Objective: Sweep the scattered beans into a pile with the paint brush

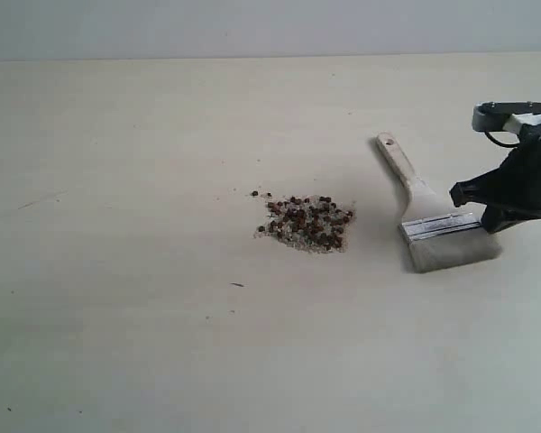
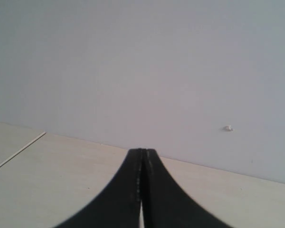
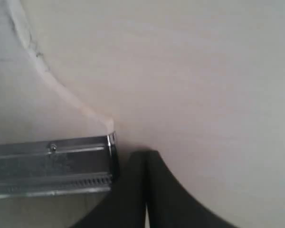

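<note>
**Beans piled, brush lying free**

We find the beans (image 1: 293, 215) gathered in one pile (image 1: 308, 225) near the middle of the desk (image 1: 117, 316), with a few strays just off its far-left side. The paint brush (image 1: 430, 216) lies flat toward the right edge, well apart from the pile, its handle pointing to the far edge. The right gripper (image 3: 147, 159) has its jaws pressed together on nothing, just beside the end of the metal band (image 3: 47, 166). The left gripper (image 2: 142, 156) is likewise closed and empty
</note>
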`<control>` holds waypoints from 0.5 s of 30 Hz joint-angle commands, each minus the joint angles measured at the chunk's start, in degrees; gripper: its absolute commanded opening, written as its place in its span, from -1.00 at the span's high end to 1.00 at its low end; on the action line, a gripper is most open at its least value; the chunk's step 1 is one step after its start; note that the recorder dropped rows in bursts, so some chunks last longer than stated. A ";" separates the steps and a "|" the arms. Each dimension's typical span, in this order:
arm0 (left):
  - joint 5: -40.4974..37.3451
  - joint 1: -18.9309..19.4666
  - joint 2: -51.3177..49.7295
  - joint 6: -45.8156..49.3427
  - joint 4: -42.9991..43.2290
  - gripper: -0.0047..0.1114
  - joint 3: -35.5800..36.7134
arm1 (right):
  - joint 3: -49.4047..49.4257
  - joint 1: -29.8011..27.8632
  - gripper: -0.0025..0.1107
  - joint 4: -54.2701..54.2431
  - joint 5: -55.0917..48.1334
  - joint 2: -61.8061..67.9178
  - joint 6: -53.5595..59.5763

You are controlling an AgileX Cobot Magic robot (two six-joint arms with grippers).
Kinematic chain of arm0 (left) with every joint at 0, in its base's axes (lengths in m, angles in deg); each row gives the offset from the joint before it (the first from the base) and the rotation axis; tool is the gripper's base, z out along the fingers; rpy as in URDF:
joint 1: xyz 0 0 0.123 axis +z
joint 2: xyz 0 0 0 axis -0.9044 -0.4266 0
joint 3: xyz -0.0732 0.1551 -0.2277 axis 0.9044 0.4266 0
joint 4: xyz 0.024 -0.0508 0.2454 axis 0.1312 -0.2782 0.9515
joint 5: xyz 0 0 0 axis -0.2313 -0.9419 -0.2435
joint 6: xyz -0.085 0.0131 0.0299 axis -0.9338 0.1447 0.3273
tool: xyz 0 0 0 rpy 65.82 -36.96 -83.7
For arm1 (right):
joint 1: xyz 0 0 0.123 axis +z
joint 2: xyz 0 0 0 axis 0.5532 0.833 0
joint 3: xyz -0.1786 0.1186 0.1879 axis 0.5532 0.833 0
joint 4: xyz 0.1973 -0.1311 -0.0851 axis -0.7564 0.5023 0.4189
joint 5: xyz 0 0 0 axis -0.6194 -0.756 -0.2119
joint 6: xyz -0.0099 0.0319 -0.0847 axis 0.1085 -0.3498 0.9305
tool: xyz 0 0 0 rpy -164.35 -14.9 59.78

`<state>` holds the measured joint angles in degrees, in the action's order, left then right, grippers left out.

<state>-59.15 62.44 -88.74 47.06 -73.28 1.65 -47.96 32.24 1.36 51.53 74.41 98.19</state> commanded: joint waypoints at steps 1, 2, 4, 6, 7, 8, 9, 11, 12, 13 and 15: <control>-0.03 -0.27 0.19 0.15 -0.44 0.92 0.18 | 2.90 0.02 0.96 -3.91 0.52 0.03 3.13; -0.03 -0.27 0.19 0.15 -0.44 0.92 0.18 | 3.27 0.02 0.96 -8.43 0.11 0.03 7.24; -0.03 -0.27 0.19 0.15 -0.44 0.92 0.18 | 3.27 0.02 0.96 -17.14 -1.94 0.03 14.61; -0.03 -0.27 0.19 0.15 -0.44 0.92 0.18 | 3.27 0.02 0.96 -22.56 -3.38 -0.11 19.28; -0.03 -0.27 0.19 0.15 -0.44 0.92 0.18 | 3.27 0.02 0.96 -24.43 -3.68 -0.14 21.10; -0.03 -0.27 0.19 0.15 -0.44 0.92 0.18 | 3.27 0.02 0.96 -25.68 -3.96 -0.24 22.12; -0.03 -0.27 0.19 0.15 -0.44 0.92 0.18 | 3.27 0.02 0.96 -26.29 -4.13 -0.73 22.87; -0.03 -0.27 0.19 0.15 -0.44 0.92 0.18 | 4.89 0.02 0.96 -29.61 1.88 -4.25 25.44; -0.03 -0.27 0.19 0.15 -0.44 0.92 0.18 | 7.25 0.02 0.96 -32.85 7.54 -7.45 27.33; -0.03 -0.27 0.19 0.15 -0.44 0.92 0.18 | 8.86 0.02 0.96 -35.25 11.37 -9.59 27.95; -0.03 -0.27 0.19 0.15 -0.44 0.92 0.18 | 13.32 0.02 0.96 -40.13 20.06 -15.66 30.68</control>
<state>-59.15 62.44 -88.74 47.06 -73.28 1.65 -38.69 32.24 -32.68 62.13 65.15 125.03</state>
